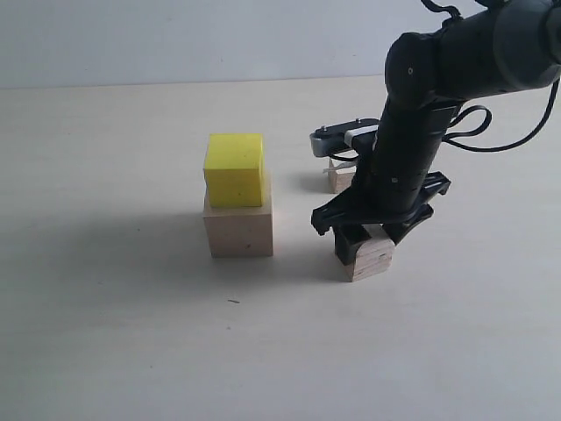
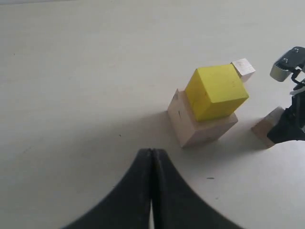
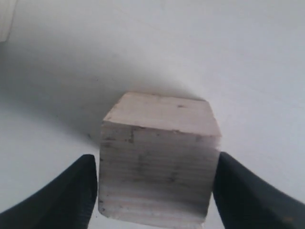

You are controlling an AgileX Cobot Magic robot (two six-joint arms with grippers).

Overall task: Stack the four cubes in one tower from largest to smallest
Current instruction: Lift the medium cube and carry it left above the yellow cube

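Where pale tabletop meets white wall, L fingers together, R fingers astride grainy cube, grip unclear.

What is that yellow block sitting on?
The yellow block sits on a bigger pale wooden block, which stands on the table. Most of the wooden block's top face is covered by it and cannot be seen.

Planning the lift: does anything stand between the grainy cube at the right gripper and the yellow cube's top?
Nothing visible. The grainy cube sits between the right gripper's fingers; the yellow cube's top is bare; the smallest cube stands farther back.
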